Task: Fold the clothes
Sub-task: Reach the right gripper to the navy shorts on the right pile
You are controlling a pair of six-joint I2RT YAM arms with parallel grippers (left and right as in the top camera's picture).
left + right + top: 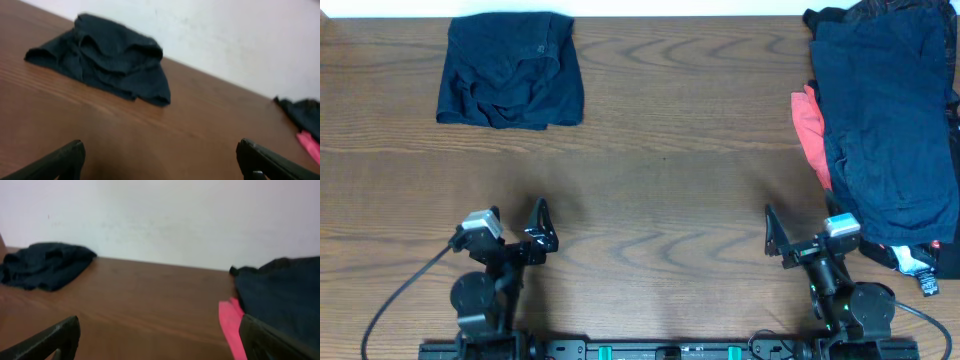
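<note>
Folded dark navy shorts (510,70) lie at the far left of the table; they also show in the left wrist view (105,60) and the right wrist view (45,265). More dark navy clothes (890,120) lie in a pile at the right edge, also seen in the right wrist view (280,295). My left gripper (538,228) is open and empty near the front left; its fingers frame bare table (160,160). My right gripper (775,238) is open and empty near the front right, just left of the pile (160,340).
A red-pink garment (810,125) sticks out under the right pile, also in the right wrist view (231,325). A dark item with a white label (920,265) lies at the pile's front edge. A white wall runs behind the table. A cable trails from the left arm.
</note>
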